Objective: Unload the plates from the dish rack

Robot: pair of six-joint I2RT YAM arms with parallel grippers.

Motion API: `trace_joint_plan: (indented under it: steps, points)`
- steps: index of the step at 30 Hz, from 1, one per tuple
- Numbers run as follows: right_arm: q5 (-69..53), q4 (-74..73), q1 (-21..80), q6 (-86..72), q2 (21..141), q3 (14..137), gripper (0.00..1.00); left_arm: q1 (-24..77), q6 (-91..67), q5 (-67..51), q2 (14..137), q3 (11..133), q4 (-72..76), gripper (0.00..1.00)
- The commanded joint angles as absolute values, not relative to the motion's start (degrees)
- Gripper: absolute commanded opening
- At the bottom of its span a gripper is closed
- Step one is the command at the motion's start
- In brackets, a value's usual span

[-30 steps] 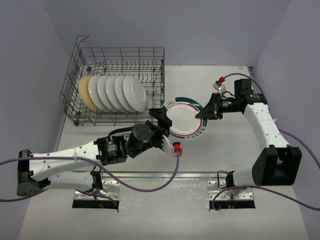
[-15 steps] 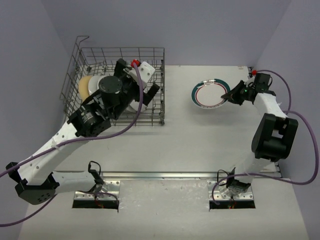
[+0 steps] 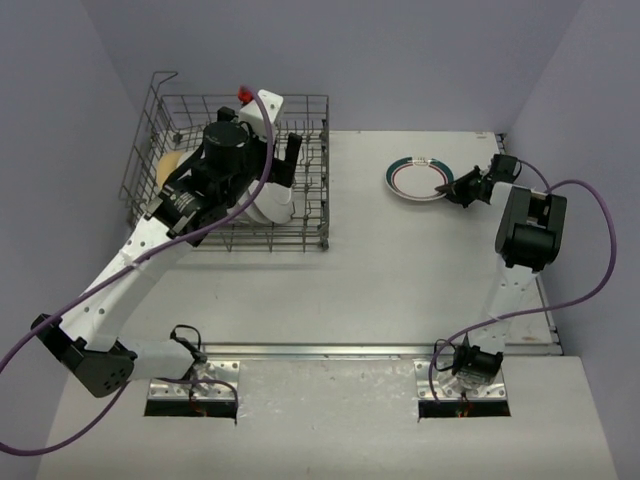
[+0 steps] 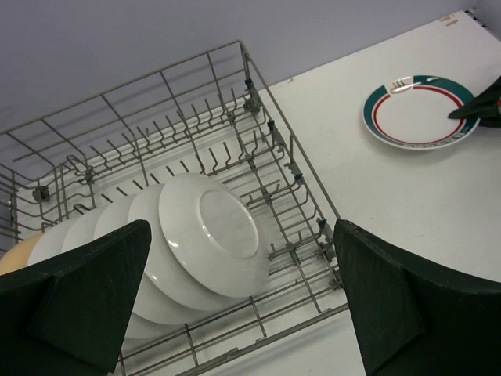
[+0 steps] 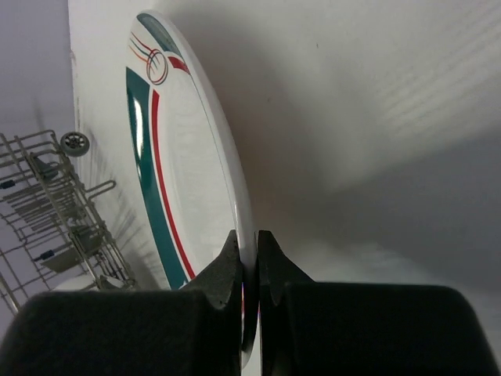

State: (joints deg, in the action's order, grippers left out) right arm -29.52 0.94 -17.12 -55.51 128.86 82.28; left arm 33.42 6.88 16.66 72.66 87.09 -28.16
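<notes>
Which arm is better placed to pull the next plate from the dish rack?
Left. The left gripper hovers open over the white plates in the dish rack; the right gripper is shut on the teal-rimmed plate.

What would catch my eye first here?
A row of white plates stands upright in the grey wire dish rack at the far left, the left tool wide open above them. At the far right, the right tool pinches the rim of a teal-and-red-banded plate.

White table [image 3: 400,270]: dish rack [image 3: 250,97], teal-rimmed plate [image 3: 413,180]
</notes>
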Motion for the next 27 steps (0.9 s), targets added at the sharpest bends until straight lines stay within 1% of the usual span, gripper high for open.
trace_joint_plan:
  steps: [1,2,4,7,9,10,12,16,18,20,24,27]
  points:
    - [-28.2,7.6,-17.1,-60.9,133.8,92.2,0.04,32.7,4.8,15.9,74.1,89.7,-26.8,1.00]
    - [-28.1,7.3,-17.1,-61.2,135.0,93.5,0.07,32.7,4.7,16.1,74.6,89.7,-26.9,1.00]
    - [-27.6,8.0,-17.1,-61.9,136.1,94.2,0.21,32.5,4.5,16.2,74.9,89.6,-26.7,1.00]
    - [-27.6,7.5,-17.1,-61.7,137.1,95.7,0.55,31.9,3.9,16.2,75.1,89.2,-26.9,1.00]
    - [-28.1,6.2,-17.1,-60.4,136.8,96.3,0.76,31.2,2.8,15.5,75.1,89.6,-27.8,1.00]
    - [-28.6,5.0,-17.1,-60.1,136.4,96.3,0.82,30.5,2.4,15.2,75.1,89.7,-28.4,1.00]
    - [-30.1,3.1,-17.0,-58.9,135.0,95.9,0.91,29.6,1.2,13.7,75.1,90.0,-29.2,1.00]
    - [-30.8,-3.5,-16.4,-53.4,128.7,92.2,0.96,25.6,-2.2,8.0,76.4,92.5,-32.8,0.99]
    - [-28.4,-6.1,-16.2,-48.2,123.8,89.5,0.97,23.0,-3.7,3.0,77.2,93.4,-34.5,0.94]
    - [-26.3,-10.3,-16.0,-41.4,118.0,87.4,0.97,21.5,-4.1,-1.7,77.9,94.5,-35.6,0.87]
    - [-23.2,-19.8,-15.9,-27.9,108.8,83.6,0.97,20.9,-4.9,-3.5,79.6,93.8,-36.2,0.83]
    - [-22.8,-22.5,-15.9,-22.6,101.2,79.6,0.98,17.8,-7.1,-6.6,82.6,94.6,-37.6,0.79]
